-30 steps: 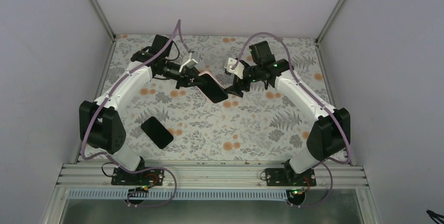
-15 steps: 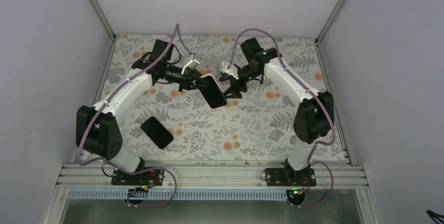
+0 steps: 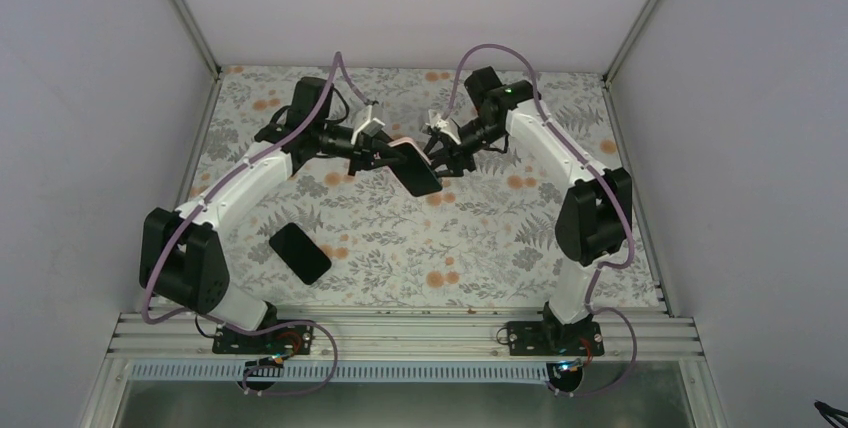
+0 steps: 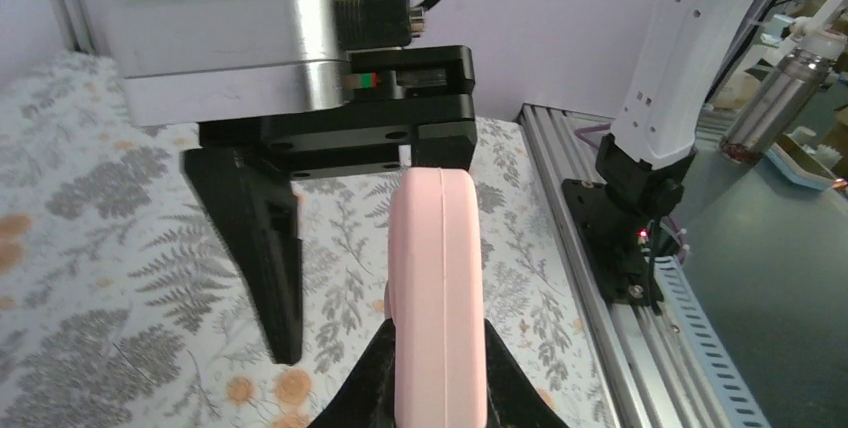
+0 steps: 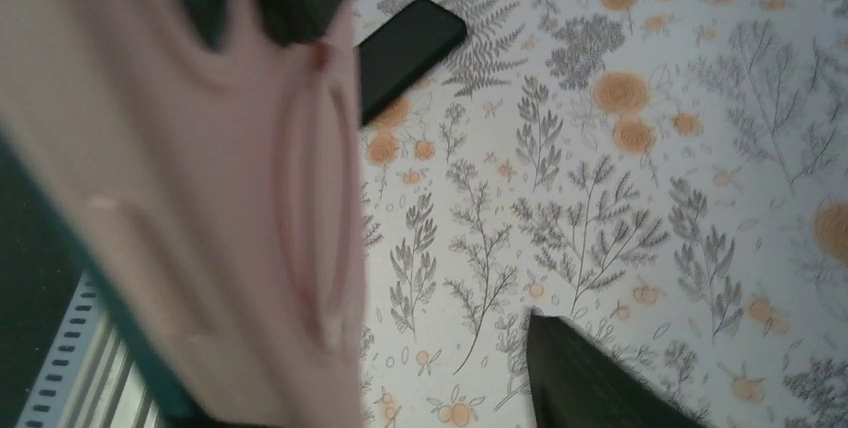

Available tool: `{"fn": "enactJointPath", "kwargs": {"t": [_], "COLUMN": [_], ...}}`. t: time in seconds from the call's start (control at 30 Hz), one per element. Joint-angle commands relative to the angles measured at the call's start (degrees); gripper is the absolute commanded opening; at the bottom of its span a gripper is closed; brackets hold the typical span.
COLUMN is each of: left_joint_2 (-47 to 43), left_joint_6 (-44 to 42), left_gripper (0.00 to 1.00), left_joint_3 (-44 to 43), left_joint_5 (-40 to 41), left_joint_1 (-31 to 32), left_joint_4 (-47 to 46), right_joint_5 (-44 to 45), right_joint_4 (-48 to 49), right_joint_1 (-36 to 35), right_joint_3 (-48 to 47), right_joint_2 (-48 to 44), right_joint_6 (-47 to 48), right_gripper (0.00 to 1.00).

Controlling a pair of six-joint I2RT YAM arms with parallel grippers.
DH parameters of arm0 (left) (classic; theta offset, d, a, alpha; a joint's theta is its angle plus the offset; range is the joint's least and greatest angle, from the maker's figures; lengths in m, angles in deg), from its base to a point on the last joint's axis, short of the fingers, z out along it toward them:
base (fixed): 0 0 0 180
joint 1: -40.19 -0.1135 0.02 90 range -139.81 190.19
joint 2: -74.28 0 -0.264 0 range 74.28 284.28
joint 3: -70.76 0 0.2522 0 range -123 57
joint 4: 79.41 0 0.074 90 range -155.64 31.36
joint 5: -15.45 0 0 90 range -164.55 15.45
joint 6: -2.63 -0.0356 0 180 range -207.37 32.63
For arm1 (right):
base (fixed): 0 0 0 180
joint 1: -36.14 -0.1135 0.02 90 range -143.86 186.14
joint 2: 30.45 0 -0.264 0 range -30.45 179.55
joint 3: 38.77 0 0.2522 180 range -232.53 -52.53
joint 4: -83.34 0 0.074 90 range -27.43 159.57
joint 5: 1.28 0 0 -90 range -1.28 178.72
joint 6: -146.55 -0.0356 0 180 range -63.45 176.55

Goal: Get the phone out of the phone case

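**Top external view: two arms meet at a cased phone held over the table**

Top external view. The left gripper (image 3: 385,156) is closed on one end of the pink rubbery phone case (image 3: 402,141) and holds it in the air over the flower-patterned table (image 3: 480,248). The black glossy phone (image 3: 418,174) sits inside the case, with its screen up. The right gripper (image 3: 438,155) is at the opposite side of the case. Nearer to the arm bases, a black flat slab (image 3: 300,253) lies on the table, well apart from both grippers.

Left wrist view. The case (image 4: 437,278) shows edge-on and upright, pinched at its bottom between the two black fingers (image 4: 365,398) of the left gripper. One long black finger (image 4: 262,248) of the right gripper hangs beside the case with a gap between them. Its partner is hidden.

Right wrist view. The case (image 5: 200,198) fills the left side and is blurred. One dark fingertip (image 5: 590,378) is apart from it, so the right jaws stand open and do not clamp. The slab (image 5: 410,46) lies on the table behind.
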Motion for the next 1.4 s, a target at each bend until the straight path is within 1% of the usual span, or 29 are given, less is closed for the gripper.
{"fn": "enactJointPath", "kwargs": {"t": [0.0, 0.03, 0.07, 0.1, 0.13, 0.23, 0.27, 0.33, 0.4, 0.47, 0.5, 0.53, 0.63, 0.73, 0.8, 0.9, 0.97, 1.03, 1.1, 1.23, 1.37], "left_joint_2": [3.2, 3.5, 3.8, 4.1, 4.4, 5.4, 5.6, 5.9, 5.8, 5.0, 4.4, 3.7, 1.5, -1.1, -2.9, -2.9, -2.3, -1.2, -0.3, 2.2, 5.6], "left_joint_6": [-2.0, -2.0, -2.1, -2.3, -2.2, -2.7, -2.8, -3.8, -5.0, -5.3, -5.7, -6.0, -6.4, -6.9, -8.1, -11.2, -12.2, -11.7, -10.7, -8.9, -8.6], "left_gripper": [0.02, 0.02, 0.03, 0.04, 0.08, 0.15, 0.25, 0.48, 0.66, 0.89, 0.98, 1.00, 1.00, 1.00, 1.00, 1.00, 1.00, 1.00, 1.00, 1.00, 1.00], "left_joint_3": [-0.7, -0.9, -1.2, -1.7, -2.4, -4.5, -5.2, -7.1, -8.7, -9.1, -8.8, -8.3, -7.4, -5.3, -2.5, -0.7, 0.8, 0.8, 0.7, 0.9, 2.7], "left_joint_5": [20.7, 21.5, 22.0, 22.4, 22.7, 23.9, 24.4, 25.6, 27.4, 28.6, 28.9, 30.0, 33.1, 36.3, 40.3, 48.0, 52.8, 56.8, 60.8, 65.1, 69.5], "left_joint_1": [0.8, 0.8, 0.8, 0.8, 0.8, 0.8, 0.8, 0.8, 0.7, 0.5, 0.5, 0.5, 0.4, 0.9, 2.5, 6.9, 10.0, 13.0, 15.2, 17.3, 18.9], "left_joint_4": [-20.6, -20.8, -20.9, -20.9, -20.8, -20.1, -19.8, -18.1, -16.0, -15.4, -15.4, -15.6, -16.3, -17.7, -19.8, -20.4, -22.8, -24.4, -27.1, -31.7, -38.5], "right_joint_5": [-29.6, -28.9, -28.5, -28.1, -27.7, -26.8, -26.9, -26.7, -25.9, -23.8, -22.4, -21.2, -17.1, -12.5, -8.4, 3.5, 13.8, 23.0, 27.7, 30.4, 30.9], "right_joint_4": [-6.5, -6.5, -6.5, -6.5, -6.5, -6.5, -6.5, -6.5, -5.5, -3.1, -1.6, -0.1, 6.8, 19.6, 27.7, 39.2, 43.8, 44.8, 44.7, 45.3, 46.0], "right_joint_1": [-7.6, -7.7, -7.6, -7.6, -7.6, -7.4, -7.0, -6.3, -5.1, -3.6, -2.7, -1.7, 1.8, 5.4, 7.5, 8.9, 9.3, 9.3, 9.6, 9.6, 9.6], "right_joint_3": [-5.3, -5.6, -5.5, -5.2, -4.7, -3.1, -2.6, -2.0, -1.4, 0.1, 1.1, 2.2, 6.3, 11.1, 13.2, 14.3, 13.4, 10.4, 7.3, 3.8, 1.5], "right_joint_2": [-2.3, -2.3, -2.3, -2.4, -2.7, -3.4, -3.8, -4.3, -4.9, -5.8, -6.2, -6.8, -8.6, -10.4, -10.5, -10.5, -10.0, -7.6, -5.2, -2.4, -0.4], "right_joint_6": [-3.1, -3.5, -4.0, -4.3, -4.3, -4.7, -4.8, -5.6, -7.3, -10.2, -11.8, -13.7, -21.8, -34.3, -42.4, -55.1, -61.4, -65.1, -68.1, -72.5, -74.4], "right_gripper": [0.40, 0.27, 0.16, 0.08, 0.04, 0.03, 0.03, 0.03, 0.03, 0.03, 0.03, 0.03, 0.03, 0.03, 0.03, 0.03, 0.03, 0.03, 0.03, 0.03, 0.03]}}
